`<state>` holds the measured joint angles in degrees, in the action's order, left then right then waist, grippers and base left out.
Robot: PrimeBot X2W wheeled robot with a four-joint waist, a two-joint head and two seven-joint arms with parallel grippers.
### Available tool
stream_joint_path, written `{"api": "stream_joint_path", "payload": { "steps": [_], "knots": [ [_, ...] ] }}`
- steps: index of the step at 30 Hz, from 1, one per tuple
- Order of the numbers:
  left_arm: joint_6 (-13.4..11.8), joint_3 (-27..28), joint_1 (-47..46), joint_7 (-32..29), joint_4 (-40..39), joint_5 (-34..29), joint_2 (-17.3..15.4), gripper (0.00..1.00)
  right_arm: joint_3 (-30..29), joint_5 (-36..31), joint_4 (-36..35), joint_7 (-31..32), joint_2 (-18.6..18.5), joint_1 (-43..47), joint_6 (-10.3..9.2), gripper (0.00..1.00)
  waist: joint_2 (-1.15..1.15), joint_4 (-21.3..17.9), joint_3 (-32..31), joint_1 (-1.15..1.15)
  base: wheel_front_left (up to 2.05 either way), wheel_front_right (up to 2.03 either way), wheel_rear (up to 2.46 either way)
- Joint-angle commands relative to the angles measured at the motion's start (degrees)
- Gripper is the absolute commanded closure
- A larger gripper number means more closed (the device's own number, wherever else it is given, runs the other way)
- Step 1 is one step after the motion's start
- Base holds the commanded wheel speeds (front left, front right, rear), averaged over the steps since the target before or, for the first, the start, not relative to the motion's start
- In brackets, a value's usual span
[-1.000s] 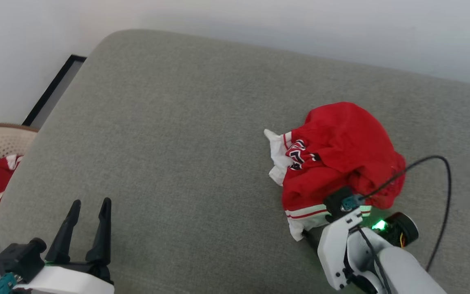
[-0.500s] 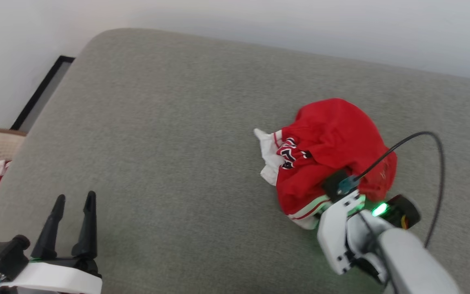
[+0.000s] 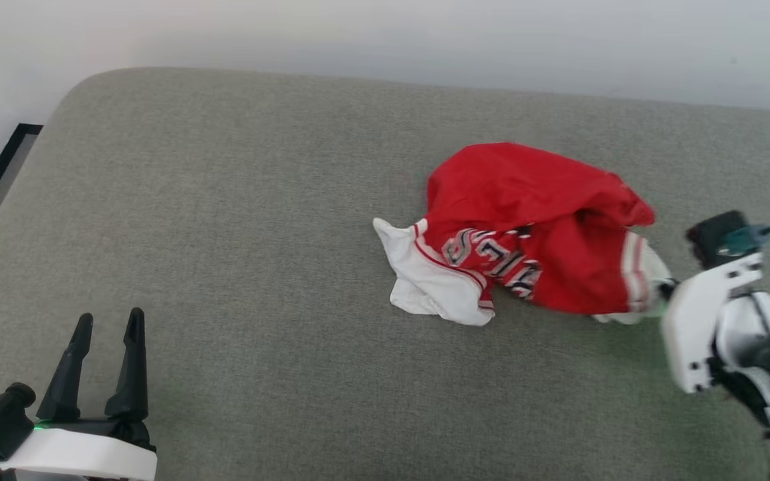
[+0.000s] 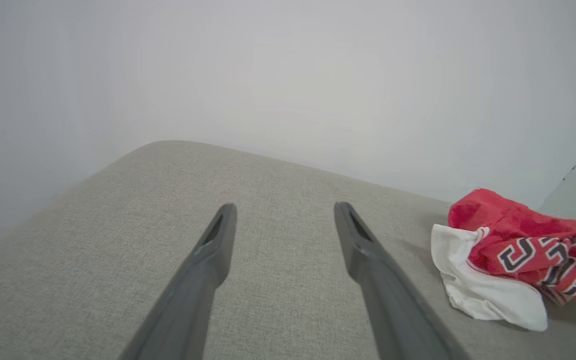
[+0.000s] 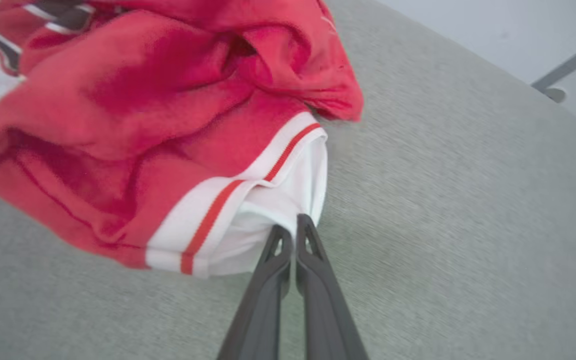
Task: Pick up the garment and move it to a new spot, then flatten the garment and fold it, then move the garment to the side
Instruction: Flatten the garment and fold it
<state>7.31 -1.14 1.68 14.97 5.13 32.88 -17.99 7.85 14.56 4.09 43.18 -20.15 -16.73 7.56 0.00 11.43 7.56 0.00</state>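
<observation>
Crumpled garment [image 3: 525, 200], long axis left-right (white sleeve each end).

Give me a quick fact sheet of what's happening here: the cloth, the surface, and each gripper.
garment: red jersey T-shirt with white sleeves and black lettering, crumpled, not folded
surface: grey fabric cushion; the T-shirt lies right of centre in the head view
right gripper: shut, pinching the edge of a white sleeve
left gripper: open, holding nothing, well apart from the T-shirt
</observation>
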Motion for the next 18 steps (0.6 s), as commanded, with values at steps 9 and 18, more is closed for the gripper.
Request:
{"api": "stream_joint_path", "payload": {
  "steps": [9,18],
  "knots": [
    [0.15,-1.25,-1.47,0.3,0.15,0.69,-1.1,0.0,-9.07,-0.59,4.9,0.43,-0.66,2.53,-0.14,1.0,0.0,-0.57,0.79,0.0,0.0,0.0,0.0],
    [0.16,-4.82,-3.33,-1.12,1.29,2.74,-3.24,0.0,-8.91,0.67,12.27,-4.02,2.54,0.58,-0.14,0.0,0.0,-1.49,0.59,0.0,0.0,0.0,0.0]
  ]
}}
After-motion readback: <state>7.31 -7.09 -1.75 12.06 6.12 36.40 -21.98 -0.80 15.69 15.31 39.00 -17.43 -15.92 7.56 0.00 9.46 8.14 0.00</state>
